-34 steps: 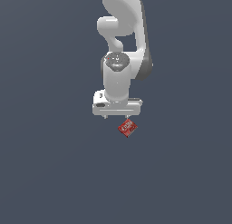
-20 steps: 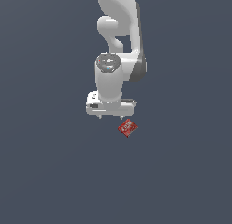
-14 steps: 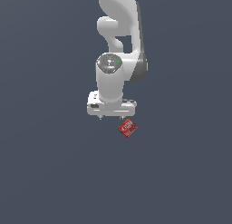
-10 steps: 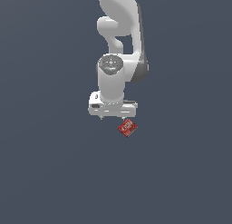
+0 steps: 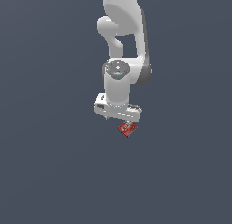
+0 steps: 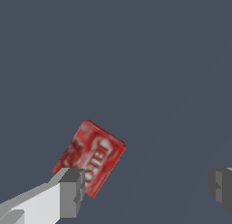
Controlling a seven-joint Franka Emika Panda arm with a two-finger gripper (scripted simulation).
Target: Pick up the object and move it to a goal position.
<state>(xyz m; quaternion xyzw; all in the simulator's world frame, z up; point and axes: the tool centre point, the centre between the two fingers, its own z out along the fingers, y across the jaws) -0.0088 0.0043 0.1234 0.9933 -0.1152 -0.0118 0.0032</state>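
The object is a small red flat box (image 5: 127,128) with white print, lying on the dark grey surface. In the exterior view it pokes out from under the white gripper (image 5: 118,115), toward the exterior view's bottom. In the wrist view the box (image 6: 90,156) lies tilted beside one fingertip (image 6: 72,191), which overlaps its corner; the other fingertip (image 6: 220,187) stands far off. The gripper (image 6: 146,189) is open and holds nothing; the box is off-centre, outside the middle of the gap.
The white arm (image 5: 124,46) rises above the gripper toward the top of the exterior view. The dark grey surface (image 5: 54,164) spreads all around with no other objects in view.
The gripper head swung toward the exterior view's left and then back right, ending close over the red box. The box has not moved.
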